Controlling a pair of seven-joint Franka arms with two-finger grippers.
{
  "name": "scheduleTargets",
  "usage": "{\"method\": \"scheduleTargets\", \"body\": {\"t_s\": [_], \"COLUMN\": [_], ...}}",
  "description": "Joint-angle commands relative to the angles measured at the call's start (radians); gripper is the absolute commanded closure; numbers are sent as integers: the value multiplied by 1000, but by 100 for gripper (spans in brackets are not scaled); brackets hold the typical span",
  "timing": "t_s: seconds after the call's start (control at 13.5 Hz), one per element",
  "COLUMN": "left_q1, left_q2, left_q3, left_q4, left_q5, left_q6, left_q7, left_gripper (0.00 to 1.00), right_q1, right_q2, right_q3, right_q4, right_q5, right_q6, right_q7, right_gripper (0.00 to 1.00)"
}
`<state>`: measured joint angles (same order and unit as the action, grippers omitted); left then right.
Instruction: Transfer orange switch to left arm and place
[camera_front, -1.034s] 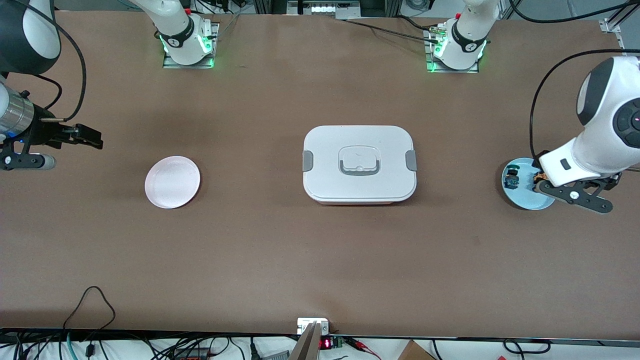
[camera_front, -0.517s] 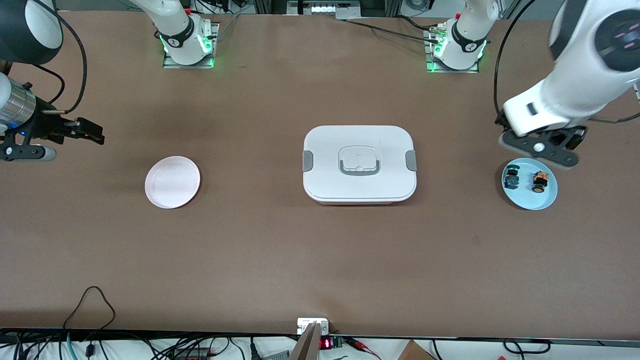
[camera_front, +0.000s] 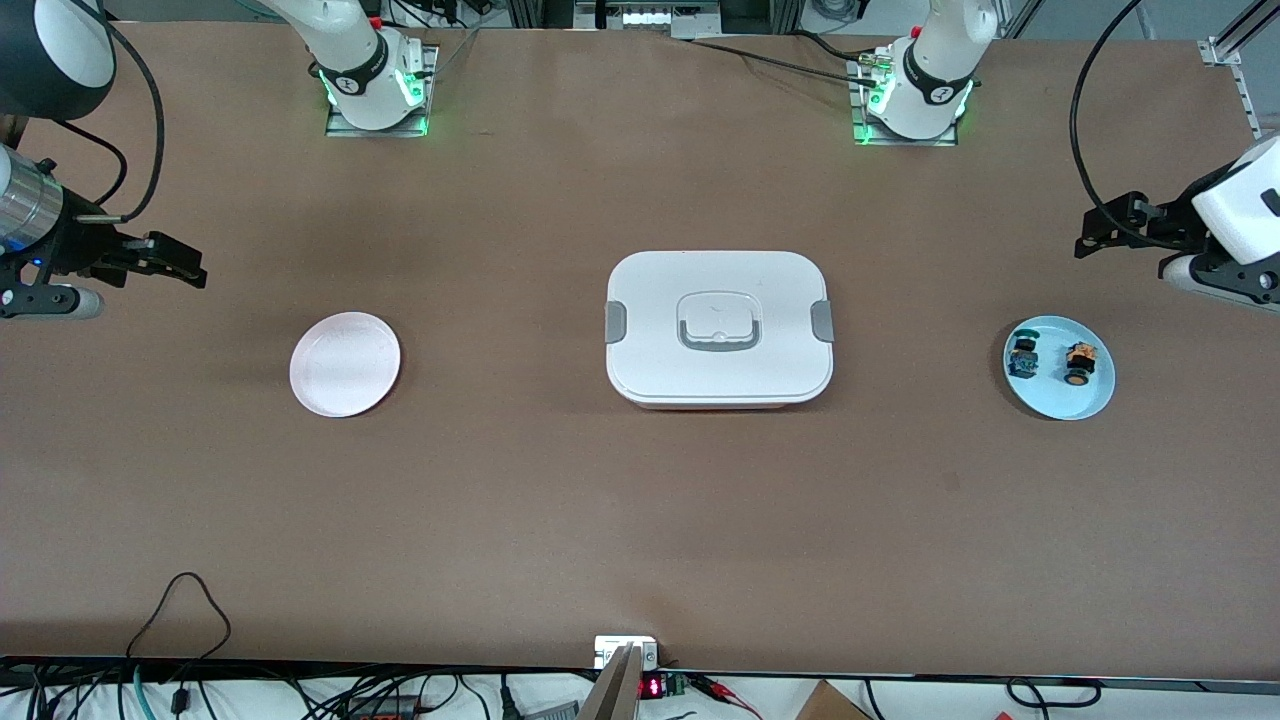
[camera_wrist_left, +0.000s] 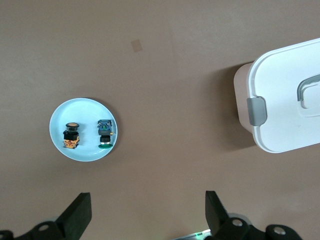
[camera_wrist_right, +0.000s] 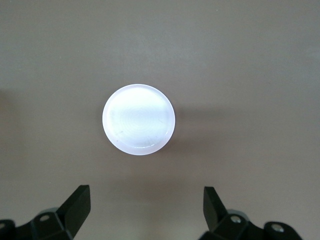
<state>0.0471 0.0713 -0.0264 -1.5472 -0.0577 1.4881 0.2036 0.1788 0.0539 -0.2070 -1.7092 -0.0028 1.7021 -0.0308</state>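
The orange switch (camera_front: 1079, 362) lies on a light blue plate (camera_front: 1058, 402) at the left arm's end of the table, beside a blue-bodied switch (camera_front: 1022, 357). It also shows in the left wrist view (camera_wrist_left: 71, 135). The white box (camera_front: 718, 326) sits at mid-table, lid on. My left gripper (camera_front: 1092, 238) is open and empty, high over the table beside the blue plate; its own view shows it too (camera_wrist_left: 148, 207). My right gripper (camera_front: 190, 268) is open and empty, up over the right arm's end, and also shows in the right wrist view (camera_wrist_right: 146, 202).
An empty pink plate (camera_front: 344, 364) lies toward the right arm's end of the table and shows in the right wrist view (camera_wrist_right: 138, 119). The box's corner with a grey clasp (camera_wrist_left: 257, 111) shows in the left wrist view. Cables run along the table's near edge.
My left gripper was low over the blue plate, then rose and swung away toward the table's end, empty. The orange switch stays on the plate. The right arm barely moved.
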Motion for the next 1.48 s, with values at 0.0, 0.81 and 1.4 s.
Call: {"method": "scheduleTargets", "body": {"t_s": [0.0, 0.81, 1.4], "left_q1": [-50, -17, -9], "left_q2": [-68, -24, 1], "left_q3": [17, 14, 6], "left_q4": [-47, -30, 9], "left_q5": [-2, 81, 145], "left_q6": [18, 61, 70], "left_q7": [-185, -185, -173], "left_gripper": [0, 0, 0], "right_q1": [-1, -1, -1], "right_q2": [-19, -22, -22], "right_q3": [4, 4, 3], "right_q4": [13, 33, 34], "right_q5": [7, 9, 9], "right_q6": [-6, -21, -29], "right_q7": [8, 2, 0], "right_gripper": [0, 0, 0]}}
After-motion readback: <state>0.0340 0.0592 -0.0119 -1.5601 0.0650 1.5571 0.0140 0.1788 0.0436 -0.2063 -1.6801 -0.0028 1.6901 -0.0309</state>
